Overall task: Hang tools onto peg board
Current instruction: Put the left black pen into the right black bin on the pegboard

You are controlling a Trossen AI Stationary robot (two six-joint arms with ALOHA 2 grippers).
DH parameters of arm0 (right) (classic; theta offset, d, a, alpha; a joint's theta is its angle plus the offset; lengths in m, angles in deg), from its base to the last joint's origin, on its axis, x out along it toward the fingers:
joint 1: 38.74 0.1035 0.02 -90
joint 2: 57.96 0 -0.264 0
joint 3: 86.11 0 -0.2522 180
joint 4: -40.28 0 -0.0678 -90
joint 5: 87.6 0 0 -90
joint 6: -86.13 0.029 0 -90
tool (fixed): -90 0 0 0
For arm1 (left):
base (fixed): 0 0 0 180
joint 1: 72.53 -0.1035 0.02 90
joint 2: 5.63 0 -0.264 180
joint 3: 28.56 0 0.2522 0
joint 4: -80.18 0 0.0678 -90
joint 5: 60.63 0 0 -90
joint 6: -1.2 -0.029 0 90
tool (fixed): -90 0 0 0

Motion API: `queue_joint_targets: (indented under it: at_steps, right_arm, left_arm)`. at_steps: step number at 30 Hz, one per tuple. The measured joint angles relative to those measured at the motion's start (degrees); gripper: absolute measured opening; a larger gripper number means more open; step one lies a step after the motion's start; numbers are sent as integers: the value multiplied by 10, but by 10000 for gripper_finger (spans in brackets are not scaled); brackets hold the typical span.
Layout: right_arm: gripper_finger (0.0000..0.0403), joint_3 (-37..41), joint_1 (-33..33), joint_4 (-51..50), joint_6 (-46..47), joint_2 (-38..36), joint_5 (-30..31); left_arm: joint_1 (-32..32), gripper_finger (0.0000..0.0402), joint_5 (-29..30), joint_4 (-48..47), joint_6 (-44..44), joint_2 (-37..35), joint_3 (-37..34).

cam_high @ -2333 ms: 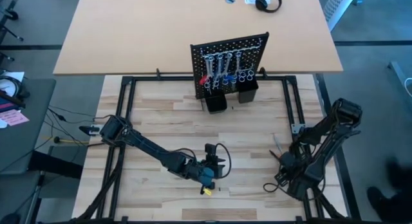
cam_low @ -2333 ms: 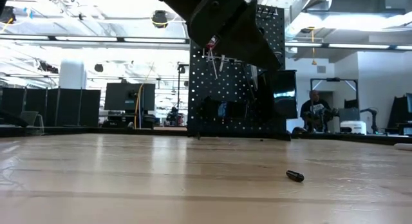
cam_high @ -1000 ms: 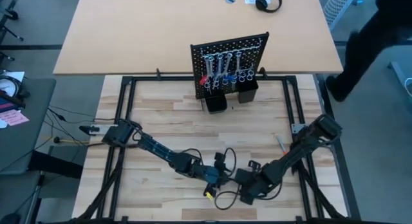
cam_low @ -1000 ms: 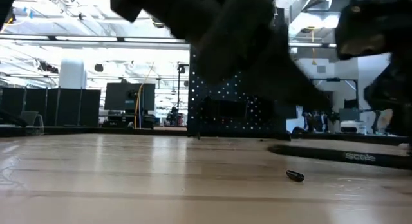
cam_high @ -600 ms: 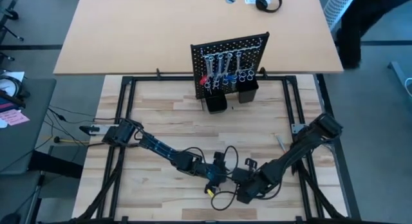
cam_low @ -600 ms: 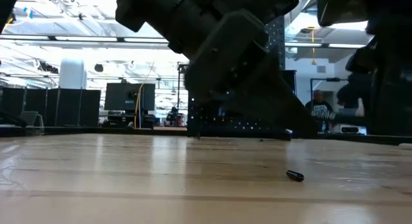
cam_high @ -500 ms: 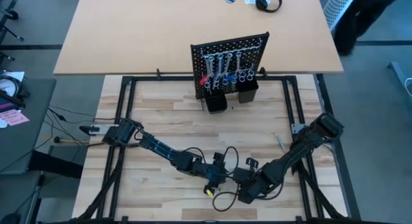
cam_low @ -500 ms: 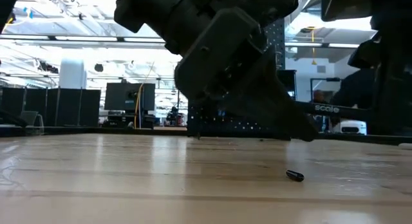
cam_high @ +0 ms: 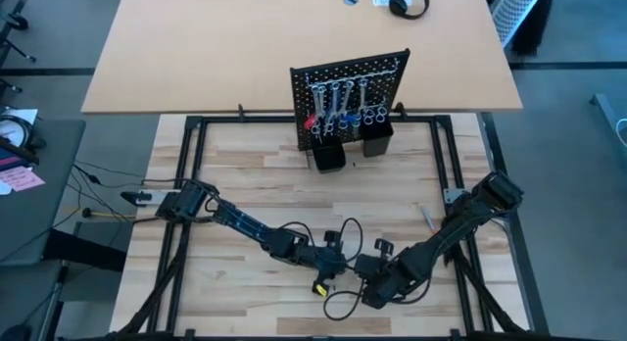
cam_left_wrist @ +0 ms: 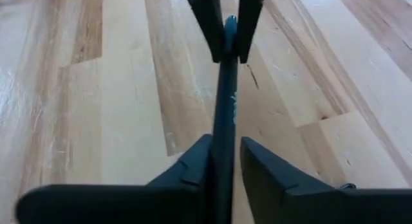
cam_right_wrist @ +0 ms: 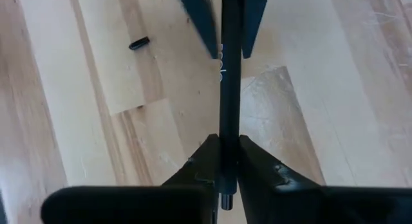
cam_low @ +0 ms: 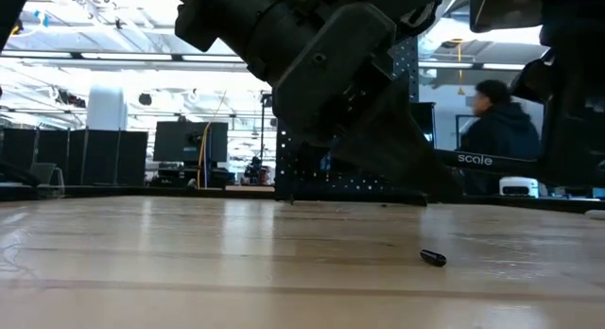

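Note:
A dark slender tool (cam_left_wrist: pixel 224 95) spans between my two grippers above the near middle of the table. My left gripper (cam_left_wrist: pixel 225 143) is shut on one end and my right gripper (cam_right_wrist: pixel 229 141) on the other; in the high view they meet nose to nose, my left gripper (cam_high: pixel 338 260) beside my right gripper (cam_high: pixel 364 272). The peg board (cam_high: pixel 348 72) stands upright at the table's far edge, with silver wrenches and blue- and red-handled tools hanging on it. My left gripper pinches the tool's near stretch (cam_left_wrist: pixel 223 130) between its two fingers. The fingers lie along the tool, which sticks out forward past their tips and hangs clear of the table. My right gripper pinches the tool's other end (cam_right_wrist: pixel 229 130) between its two fingers, which lie along it and slant down. The tool reaches far back between them, its tip (cam_right_wrist: pixel 224 201) showing behind the fingertips. It is clear of the table.
Two black cups (cam_high: pixel 330 155) (cam_high: pixel 377 140) stand at the board's foot. A small yellow-and-black piece (cam_high: pixel 316 288) is part of my left gripper, and a short dark bit (cam_right_wrist: pixel 138 42) lies on the wood. Cables loop under the grippers. A person (cam_low: pixel 496 121) passes behind the table.
My left gripper has closed its fingers on the tool that my right gripper holds out to it. My right gripper has risen a little with the tool and drawn much closer to the left gripper. A person has walked past behind the table.

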Motion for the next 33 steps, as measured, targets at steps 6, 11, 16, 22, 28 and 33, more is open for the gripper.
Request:
queue_joint_targets:
  at_steps: [6,11,16,22,28,33]
  right_arm:
    - [80,0,4,-6,-1,0,20]
    - [135,0,24,-70,28,-2,23]
    - [173,0,79,-173,117,-4,96]
    - [178,10,166,-162,164,-4,206]
    - [168,45,241,-123,203,-4,338]
    - [164,71,268,-45,207,-4,484]
  left_arm:
    - [-1,10,-4,-6,0,-3,0]
    - [-5,7,-3,-27,6,-3,0]
    - [-11,5,7,-43,14,-5,0]
    - [-11,5,30,-40,3,-28,0]
    - [2,5,82,-40,-34,-78,-1]
    - [11,5,90,106,-79,-147,-73]
